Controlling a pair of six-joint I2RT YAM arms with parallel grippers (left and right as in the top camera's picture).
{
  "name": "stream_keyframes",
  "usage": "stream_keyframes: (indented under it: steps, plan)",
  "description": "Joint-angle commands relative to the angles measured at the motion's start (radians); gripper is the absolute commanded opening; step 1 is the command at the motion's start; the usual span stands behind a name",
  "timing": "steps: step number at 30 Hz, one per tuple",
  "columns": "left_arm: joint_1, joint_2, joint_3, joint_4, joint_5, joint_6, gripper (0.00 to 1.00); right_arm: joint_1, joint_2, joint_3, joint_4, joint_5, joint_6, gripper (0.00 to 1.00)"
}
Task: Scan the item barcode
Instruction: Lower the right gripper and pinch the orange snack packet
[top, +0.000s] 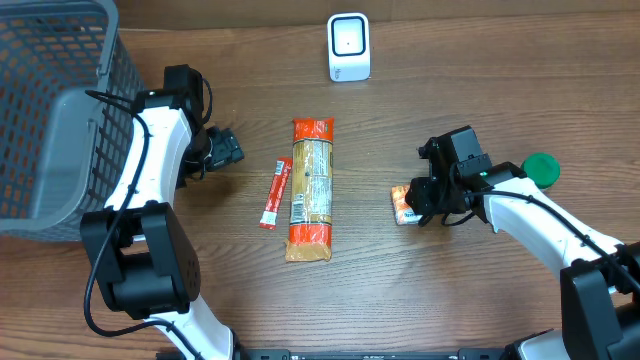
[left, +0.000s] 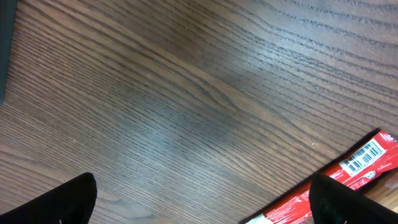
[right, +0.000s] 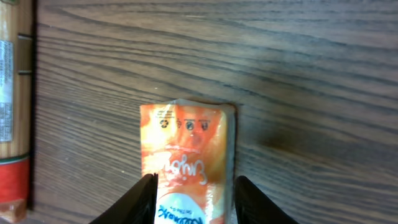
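Starting at the left by the grey basket (top: 50, 110), my left gripper (top: 225, 148) hangs over bare table (top: 480, 90) with its jaws as wide as they go and nothing between them. I expect no trouble there unless it swings into the red sachet (top: 275, 193) near it. Beside that lies the long packet (top: 312, 188), and the white scanner (top: 349, 47) stands at the far edge, well apart from everything. The item I am after, the orange pouch (top: 404, 205), lies flat on the table to the right of the long packet. The right gripper (right: 196, 202) straddles one end of it with jaws part open and a finger hard by each side edge, though I cannot tell whether they have bitten. My worry is the pouch itself: it looks thin and soft, so a squeeze across its width could buckle it or let it slip out on the lift, and fingertips this low may drag on the wood. I see no barcode on the upper face, so it is probably underneath, and a limp pouch could droop and hide it from the scanner. The way there runs near the long packet, which a low carry could nudge; the green cap (top: 541, 168) beyond the arm seems out of harm's way
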Motion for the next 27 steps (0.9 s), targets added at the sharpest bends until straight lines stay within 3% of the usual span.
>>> stream_keyframes:
  steps: [1, 9, 27]
  plan:
    - [-0.002, -0.017, 0.002, 0.002, -0.005, 0.027, 1.00, 0.005, -0.006, -0.018, 0.009, 0.057, 0.025, 0.39]
    - [-0.002, -0.017, 0.002, 0.002, -0.005, 0.027, 1.00, 0.005, -0.006, -0.018, 0.013, 0.058, 0.025, 0.30]
    - [-0.002, -0.017, 0.002, 0.002, -0.005, 0.027, 1.00, 0.005, -0.006, -0.018, 0.015, 0.054, 0.025, 0.29]
